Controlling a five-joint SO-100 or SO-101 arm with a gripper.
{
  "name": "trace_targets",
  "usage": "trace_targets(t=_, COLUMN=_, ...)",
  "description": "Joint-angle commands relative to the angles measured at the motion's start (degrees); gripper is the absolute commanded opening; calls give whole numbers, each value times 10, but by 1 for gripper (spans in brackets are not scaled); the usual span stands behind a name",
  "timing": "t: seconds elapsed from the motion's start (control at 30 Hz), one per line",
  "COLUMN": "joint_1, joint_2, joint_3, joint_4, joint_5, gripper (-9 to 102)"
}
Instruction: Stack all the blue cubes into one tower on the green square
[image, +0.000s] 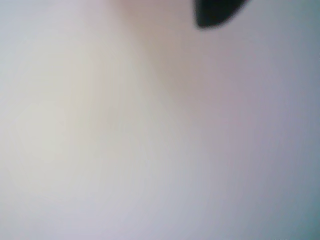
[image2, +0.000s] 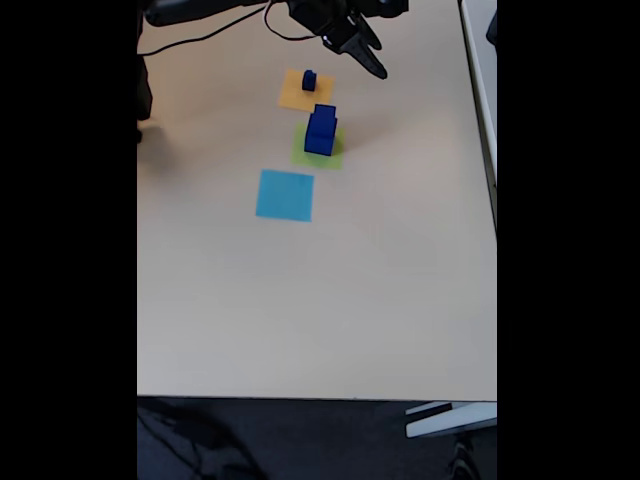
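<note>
Two cubes (image2: 320, 131) stand stacked on the green square (image2: 303, 155), the smallest cube (image2: 309, 80) waits on the orange square (image2: 293, 96), so the gripper (image2: 368, 58) hovers nearby, jaws seemingly empty, slightly parted

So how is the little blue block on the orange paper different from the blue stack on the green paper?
The small blue cube is a single, tiny block; the blue tower looks like two bigger cubes, one on the other, so it stands taller. The small cube sits on the orange-yellow square, nearer the gripper, while the tower stands on the green square. Both are the same dark blue.
</note>
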Motion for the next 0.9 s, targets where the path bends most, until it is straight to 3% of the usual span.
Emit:
trace_targets(t=0.0, joint_1=-20, joint_2=60, joint_3=-26, joint_4=41, joint_5=62, gripper=28)
trace_targets(t=0.27, joint_1=-79, joint_2=47, joint_3=-19, joint_4=95, joint_5=200, gripper=27)
trace_targets(t=0.67, joint_1=-145, joint_2=-14, joint_3=-45, joint_4=103, joint_5=286, gripper=26)
trace_targets(t=0.87, joint_1=-164, joint_2=-115, joint_3=-190, joint_4=210, joint_5=294, gripper=26)
